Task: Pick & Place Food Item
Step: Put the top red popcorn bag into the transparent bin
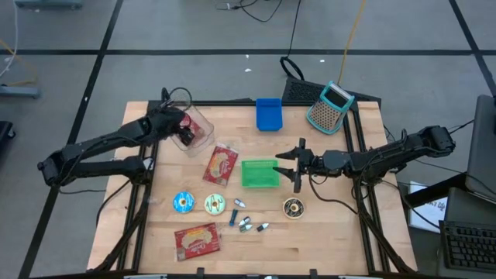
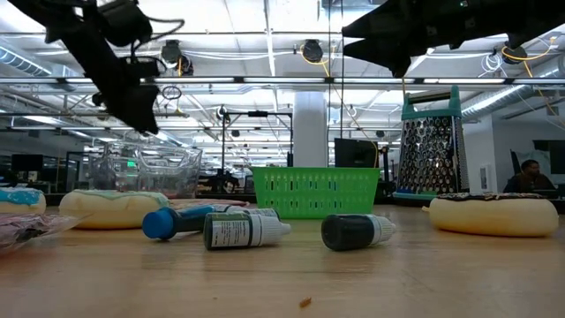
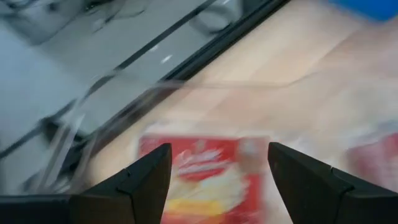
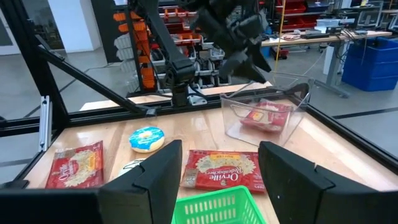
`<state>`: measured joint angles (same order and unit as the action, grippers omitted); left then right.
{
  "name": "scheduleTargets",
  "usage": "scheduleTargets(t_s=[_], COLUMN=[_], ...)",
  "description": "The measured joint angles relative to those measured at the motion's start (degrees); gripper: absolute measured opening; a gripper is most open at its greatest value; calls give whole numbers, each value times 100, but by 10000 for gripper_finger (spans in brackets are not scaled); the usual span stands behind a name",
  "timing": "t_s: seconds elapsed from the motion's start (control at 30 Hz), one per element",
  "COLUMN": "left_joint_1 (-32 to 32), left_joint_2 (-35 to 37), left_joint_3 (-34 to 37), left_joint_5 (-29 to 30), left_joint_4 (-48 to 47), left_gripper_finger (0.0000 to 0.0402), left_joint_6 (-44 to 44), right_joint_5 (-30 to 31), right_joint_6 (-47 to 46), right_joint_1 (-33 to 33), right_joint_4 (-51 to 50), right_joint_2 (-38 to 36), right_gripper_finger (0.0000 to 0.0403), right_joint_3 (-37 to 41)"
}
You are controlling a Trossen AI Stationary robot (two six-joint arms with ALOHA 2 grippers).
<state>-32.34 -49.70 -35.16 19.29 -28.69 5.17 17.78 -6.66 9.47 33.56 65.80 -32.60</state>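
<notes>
While the task names no particular item, the nearest candidate is the red flat popcorn packet [image 1: 220, 164] lying on the pale wooden worktop [image 1: 333, 232], just beside the green slotted plastic basket [image 1: 260, 173], on the side of it toward the left arm. Its long axis runs roughly from the worktop's far edge toward its near edge, slightly tilted. The left pincer [image 1: 183, 130] sits beyond that packet at the clear plastic tub [image 1: 195, 129], which stands upright at the worktop's far-left part with another red packet [image 4: 266, 116] inside it; its dark fingers [image 3: 142, 180] stand spread in the left wrist view, with red packaging showing between them, and I cannot tell whether they touch anything. The right pincer [image 1: 297, 164] hovers just on the other side of the basket from the packet, its jaws spread and holding nothing; its wrist view looks across the basket straight at the packet. Of the two, the right arm seems better lined up, since the packet lies directly ahead of it past the basket. A second red packet [image 1: 198, 241], three frosted doughnuts [image 1: 184, 202] and some small bottles [image 1: 244, 222] lie nearer the front edge than the basket.
</notes>
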Motion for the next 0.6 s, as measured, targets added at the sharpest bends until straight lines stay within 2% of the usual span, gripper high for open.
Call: scheduleTargets(t_s=[0.17, 0.3, 0.4, 0.6], left_joint_1=[221, 648, 1140, 2440], left_joint_2=[419, 551, 554, 409], left_joint_3=[0, 0, 0, 0], left_joint_5=[-1440, -2522, -2741, -2545], left_joint_4=[550, 964, 1242, 1255], left_gripper_finger=[257, 248, 242, 240], left_joint_6=[3, -9, 10, -74], right_joint_5=[2, 2, 2, 4], right_joint_6=[3, 5, 5, 5], right_joint_1=[0, 0, 0, 0], right_joint_4=[3, 4, 4, 4], right_joint_2=[0, 0, 0, 0], right_gripper_finger=[201, 201, 201, 200], right_joint_3=[0, 0, 0, 0])
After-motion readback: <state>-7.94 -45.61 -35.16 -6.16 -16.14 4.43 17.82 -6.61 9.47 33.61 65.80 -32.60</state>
